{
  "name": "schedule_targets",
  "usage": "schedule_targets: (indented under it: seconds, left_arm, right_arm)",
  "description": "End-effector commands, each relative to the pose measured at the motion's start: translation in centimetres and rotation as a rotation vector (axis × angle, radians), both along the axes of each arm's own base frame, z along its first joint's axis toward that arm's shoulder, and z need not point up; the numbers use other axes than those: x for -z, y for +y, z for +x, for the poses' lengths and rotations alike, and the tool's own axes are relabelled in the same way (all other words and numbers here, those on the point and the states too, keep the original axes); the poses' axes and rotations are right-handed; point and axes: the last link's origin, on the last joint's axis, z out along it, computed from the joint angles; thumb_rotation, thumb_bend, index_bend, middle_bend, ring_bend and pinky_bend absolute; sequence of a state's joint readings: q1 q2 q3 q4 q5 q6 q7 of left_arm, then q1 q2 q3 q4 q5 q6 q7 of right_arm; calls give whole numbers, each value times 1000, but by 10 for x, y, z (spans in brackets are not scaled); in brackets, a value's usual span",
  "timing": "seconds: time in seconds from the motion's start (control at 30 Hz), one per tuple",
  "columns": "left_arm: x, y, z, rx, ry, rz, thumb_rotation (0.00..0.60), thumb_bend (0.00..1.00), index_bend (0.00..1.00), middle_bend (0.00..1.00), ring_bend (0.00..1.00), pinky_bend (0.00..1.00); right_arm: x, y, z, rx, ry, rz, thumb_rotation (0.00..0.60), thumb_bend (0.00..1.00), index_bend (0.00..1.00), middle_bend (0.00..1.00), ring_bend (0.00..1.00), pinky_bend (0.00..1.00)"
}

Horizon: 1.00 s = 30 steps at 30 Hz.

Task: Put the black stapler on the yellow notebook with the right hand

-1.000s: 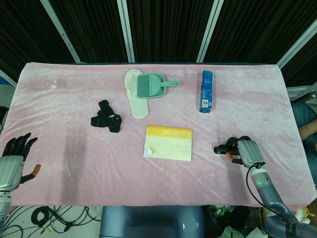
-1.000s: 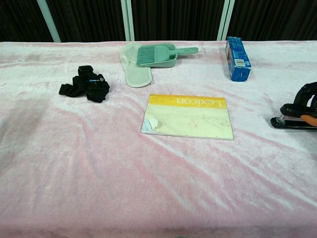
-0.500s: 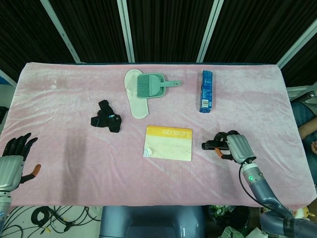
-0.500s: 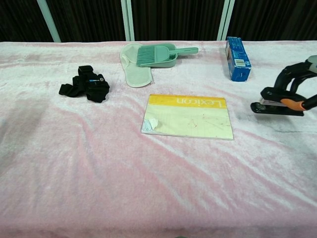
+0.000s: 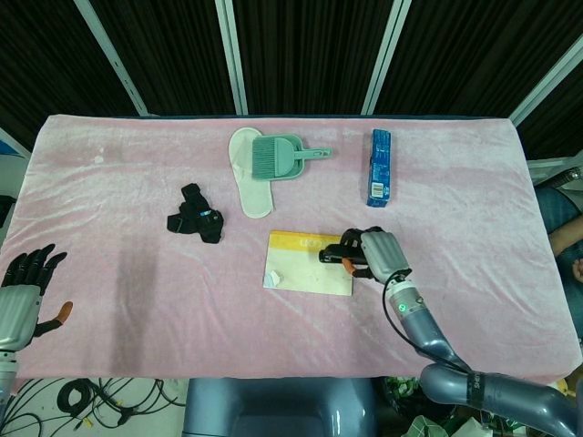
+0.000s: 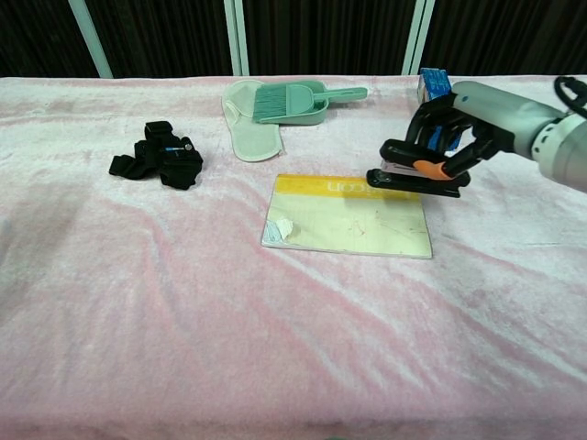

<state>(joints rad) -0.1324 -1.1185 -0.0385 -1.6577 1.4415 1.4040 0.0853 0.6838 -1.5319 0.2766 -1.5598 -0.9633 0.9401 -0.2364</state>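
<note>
My right hand [image 5: 378, 255] [image 6: 459, 124] grips the black stapler [image 6: 415, 180] [image 5: 335, 257]. Hand and stapler hang in the air over the right part of the yellow notebook [image 6: 348, 216] [image 5: 308, 264], which lies flat at the table's middle. The stapler is level and points left, clear of the cover. My left hand [image 5: 25, 289] hovers over the table's front left corner with fingers spread and nothing in it; the chest view does not show it.
A blue box [image 5: 380, 167] lies behind the notebook on the right. A green dustpan with brush [image 5: 281, 157] sits on a white slipper [image 5: 248, 182] at the back centre. A black strap bundle [image 5: 197, 216] lies to the left. Pink cloth [image 5: 109, 218] covers the table.
My right hand has carried the stapler up off the cloth at the right and leftward, until it hangs over the notebook's right part. The left hand has stayed put.
</note>
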Motion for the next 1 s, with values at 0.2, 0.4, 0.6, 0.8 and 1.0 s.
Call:
schedule_targets:
  seconds: [0.2, 0.4, 0.6, 0.8, 1.0]
  left_arm:
    - [1, 0, 0, 0, 3, -8, 600, 326, 119, 14, 0, 10]
    - [1, 1, 0, -3, 0, -6, 600, 326, 119, 14, 0, 10]
    - [1, 1, 0, -4, 2, -9, 600, 326, 120, 14, 0, 10]
    - [1, 1, 0, -9, 3, -8, 600, 326, 120, 14, 0, 11]
    - [1, 1, -1, -12, 5, -9, 600, 326, 119, 14, 0, 10]
  right_arm:
    - [39, -2, 38, 16, -1, 29, 600, 384, 527, 484, 464, 280]
    - [50, -3, 46, 9, 1, 19, 600, 384, 527, 484, 464, 280]
    - [57, -3, 46, -1, 23, 6, 600, 377, 527, 474, 463, 280]
    - [59, -2, 42, -7, 53, 5, 600, 338, 406, 377, 397, 272]
    - [62, 2, 38, 23, 82, 14, 600, 287, 263, 200, 285, 203]
